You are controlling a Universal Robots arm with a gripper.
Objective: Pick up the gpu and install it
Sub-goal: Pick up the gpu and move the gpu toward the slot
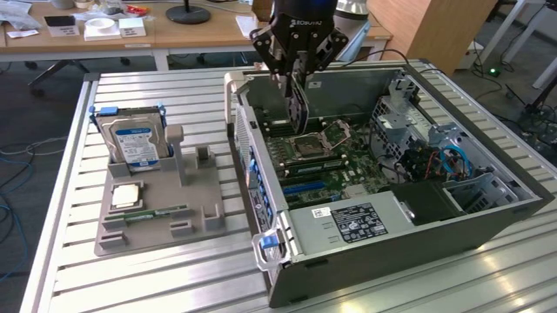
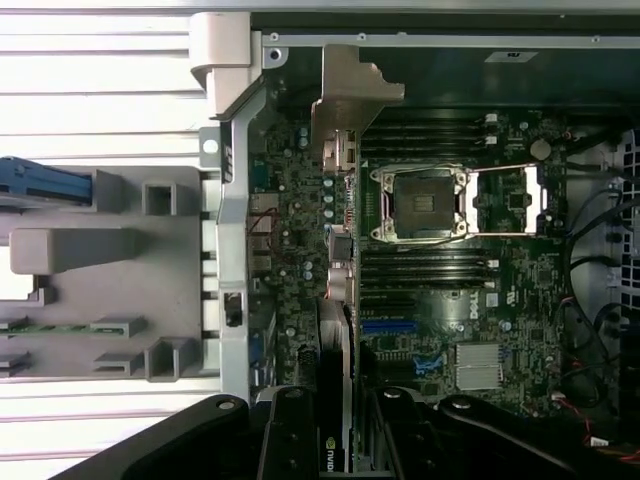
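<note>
Evidently the gpu (image 1: 298, 107), a thin flat card with a dark face, a green board edge and a pale metal end bracket, hangs on edge in the upper middle of the exterior view. It is pinched between the fingers of the black claw (image 1: 297, 77), whose jaws stand partly closed on the card's upper end. In the wrist view the gpu (image 2: 335, 340) appears edge-on, its bracket reaching out ahead of the claw (image 2: 340, 440). The card is held over the open dark grey computer case (image 1: 392, 261), above the green motherboard (image 1: 335, 163) and beside the silver processor socket (image 1: 315, 142). Its lower edge does not touch the board. Well apart, in the exterior view's left half, a grey moulded tray (image 1: 143, 231) on the slatted metal surface (image 1: 130, 280) carries an upright silver blue-labelled hard drive (image 1: 135, 145) and a narrow green memory stick (image 1: 156, 213).
</note>
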